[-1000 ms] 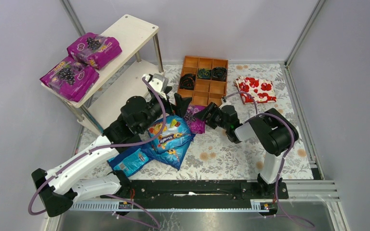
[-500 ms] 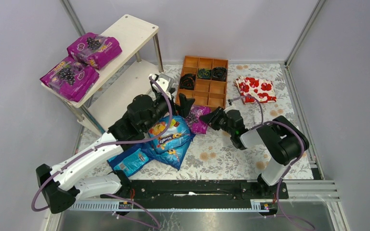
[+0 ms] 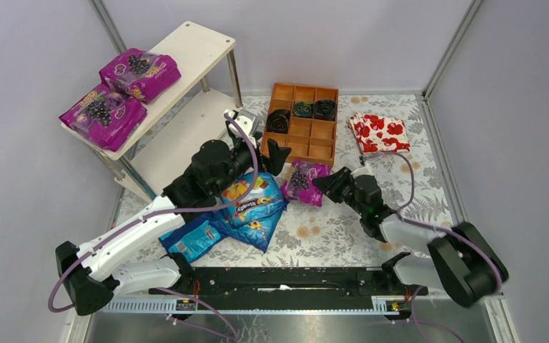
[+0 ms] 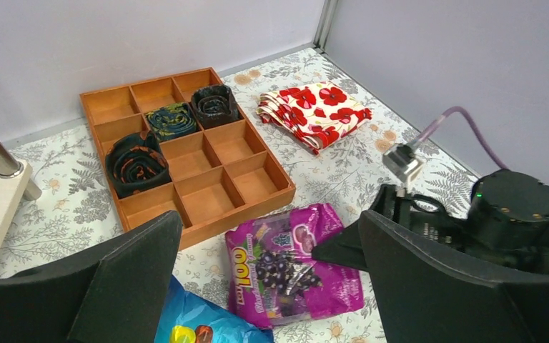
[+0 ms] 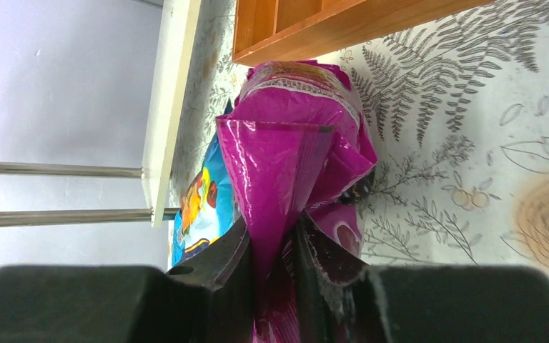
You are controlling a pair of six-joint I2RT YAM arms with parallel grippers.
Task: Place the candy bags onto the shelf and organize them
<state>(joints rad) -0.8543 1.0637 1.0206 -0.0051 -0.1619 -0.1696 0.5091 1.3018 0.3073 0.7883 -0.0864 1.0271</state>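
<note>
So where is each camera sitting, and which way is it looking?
Top camera: up high behind the arms, looking down on the table, the shelf and both arms.
Left wrist camera: on the left arm, facing the wooden tray and flowery cloth; fingers of the open left tool frame it.
Right wrist camera: low by the table, tipped sideways, facing the shelf; the right tool pinches the purple candy bag.
Shared: both wrist cameras see that purple bag; the left one also sees the right tool.
</note>
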